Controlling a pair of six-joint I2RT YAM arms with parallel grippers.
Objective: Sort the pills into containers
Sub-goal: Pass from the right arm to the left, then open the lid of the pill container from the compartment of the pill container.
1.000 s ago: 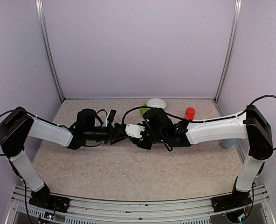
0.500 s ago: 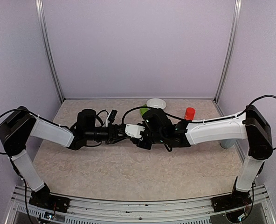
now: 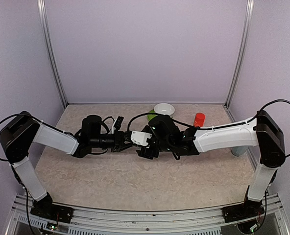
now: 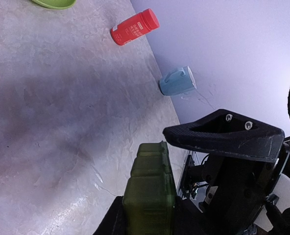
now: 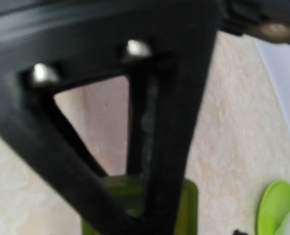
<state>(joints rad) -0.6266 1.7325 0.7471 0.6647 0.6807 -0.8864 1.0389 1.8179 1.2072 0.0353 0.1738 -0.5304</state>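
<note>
Handover of the dark green plastic strip of three joined lidded compartments is judged to be the step in hand, since both arms meet tip to tip over the middle of the beige marbled tabletop.

Status
- The left gripper holds the strip with its jaws closed onto the two long sides, near one end. The strip projects forward from the jaws and appears to be clear of the tabletop.
- The right gripper faces the left one. One black finger of it shows in the left wrist view, just beside the strip and apart from it. The second finger is hidden, but these jaws stand mostly open. The right wrist view is too blurred to help.
- No pills show in any view.

Recommended procedure
1. Hold the left jaws clamped and the left wrist motionless until the right gripper is clear.
2. Draw the right gripper straight back along its own axis. A sideways move risks the finger knocking the strip and twisting it in the grip.
3. Hold the strip level. The lids look shut, and a tilt may loosen them.
4. Set the strip on bare tabletop, well apart from the red cylindrical bottle and the pale blue mug.
</note>
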